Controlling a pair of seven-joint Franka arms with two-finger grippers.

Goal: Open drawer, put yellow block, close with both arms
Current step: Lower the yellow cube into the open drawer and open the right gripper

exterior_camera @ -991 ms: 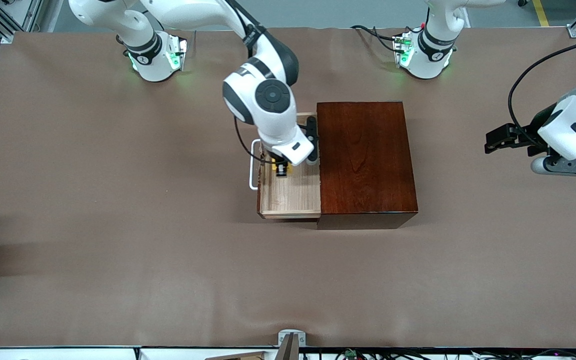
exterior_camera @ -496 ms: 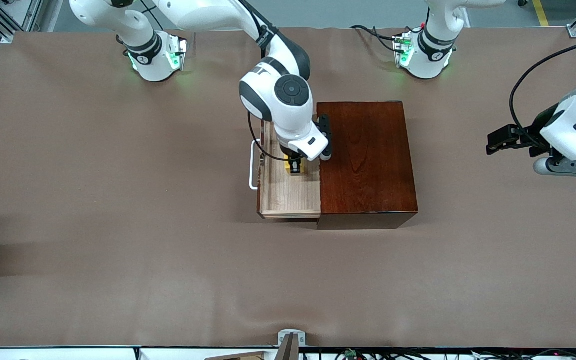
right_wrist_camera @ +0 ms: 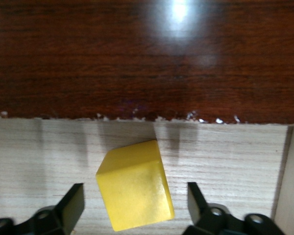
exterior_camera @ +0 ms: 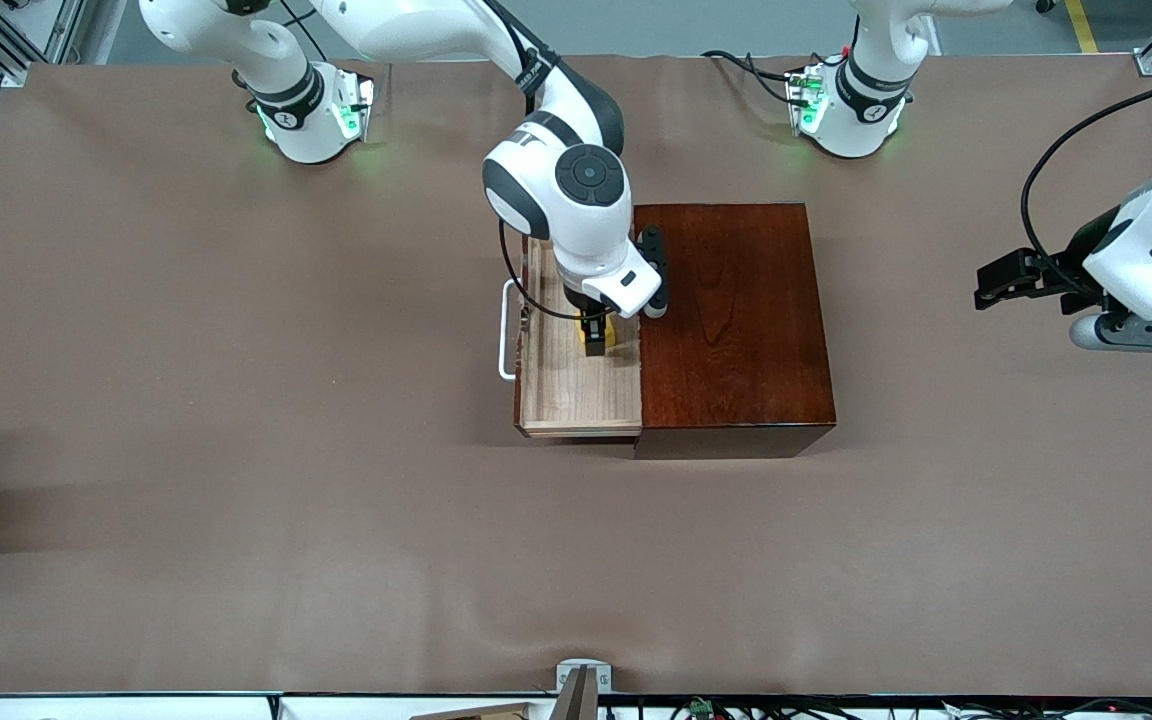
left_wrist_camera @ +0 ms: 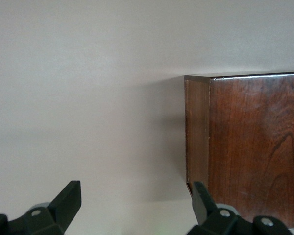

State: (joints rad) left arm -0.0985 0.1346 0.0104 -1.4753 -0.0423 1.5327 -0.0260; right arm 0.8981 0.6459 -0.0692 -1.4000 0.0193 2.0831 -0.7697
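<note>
We are at the placing step: our right gripper (exterior_camera: 595,338) hangs in the open drawer (exterior_camera: 576,385), fingers spread — the yellow block (right_wrist_camera: 135,184) lies released on the tray floor, close to the dark box (exterior_camera: 731,320). Our left gripper (left_wrist_camera: 134,205) waits open past the box, toward the left arm's end of the table. Next, we judge, lift clear — then both arms push the handle (exterior_camera: 506,330).

drawer (exterior_camera: 576,385) partly under right arm (exterior_camera: 576,215)

Yellow block (right_wrist_camera: 134,183); pale wood-grain drawer (exterior_camera: 576,385); glossy red-brown box (exterior_camera: 731,320); blk grippers.
</note>
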